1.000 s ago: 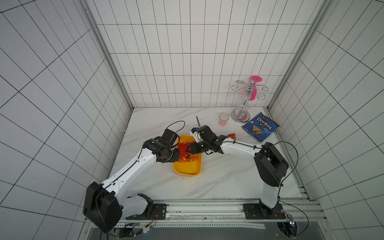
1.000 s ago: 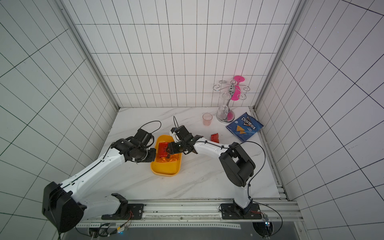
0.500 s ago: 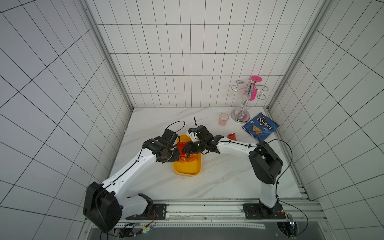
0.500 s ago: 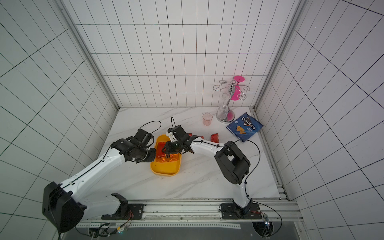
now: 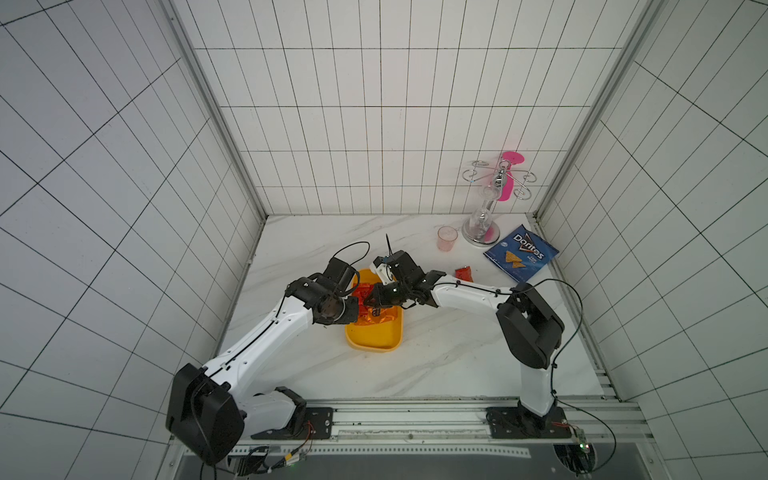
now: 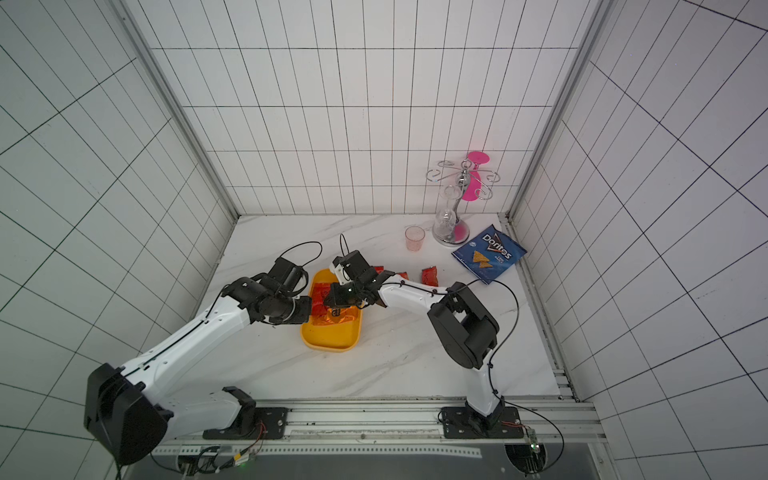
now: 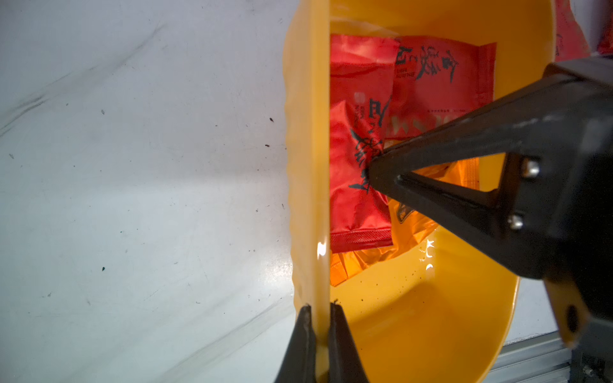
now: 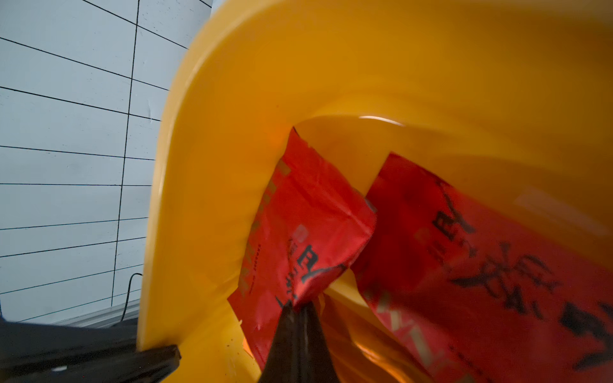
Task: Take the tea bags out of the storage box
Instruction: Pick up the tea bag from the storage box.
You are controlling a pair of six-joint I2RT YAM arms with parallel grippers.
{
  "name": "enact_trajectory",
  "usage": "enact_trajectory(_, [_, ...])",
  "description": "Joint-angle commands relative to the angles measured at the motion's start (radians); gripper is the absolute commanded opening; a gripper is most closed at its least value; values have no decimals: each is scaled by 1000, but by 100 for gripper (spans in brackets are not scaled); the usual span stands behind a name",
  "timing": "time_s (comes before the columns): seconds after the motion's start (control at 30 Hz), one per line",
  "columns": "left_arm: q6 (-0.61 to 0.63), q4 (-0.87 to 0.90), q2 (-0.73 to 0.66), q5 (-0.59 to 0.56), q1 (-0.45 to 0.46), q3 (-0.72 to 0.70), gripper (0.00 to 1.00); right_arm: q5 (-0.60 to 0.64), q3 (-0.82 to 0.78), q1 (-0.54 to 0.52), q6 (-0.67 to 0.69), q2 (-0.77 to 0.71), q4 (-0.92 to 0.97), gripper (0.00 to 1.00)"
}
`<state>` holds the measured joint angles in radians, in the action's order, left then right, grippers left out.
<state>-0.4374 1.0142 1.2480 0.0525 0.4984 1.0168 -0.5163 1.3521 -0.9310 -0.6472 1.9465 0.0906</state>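
Right claw (image 7: pixel 368 172) pinches one of three boxed sachets (image 7: pixel 352 209).

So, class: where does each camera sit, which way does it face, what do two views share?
Top views: high in front, looking down on table; left arm, right arm show.
Left wrist: faces tray wall, pinched by left hand.
Right wrist: faces red tea bag in right hand.
Shared: both wrist views show that tea bag.
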Motion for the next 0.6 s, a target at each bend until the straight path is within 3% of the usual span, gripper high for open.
enact_trajectory(0.0, [-4, -24, -18, -2, 8, 3, 0, 27, 18, -1, 15, -55, -24, 0])
enact_trajectory(0.33, [-16, -9, -10, -43, 7, 9, 0, 22, -127, 87, 49, -301, 18, 0])
enact_trajectory(0.57, [-31, 3, -12, -83, 5, 15, 0, -16, -343, 271, 167, -558, 108, 0])
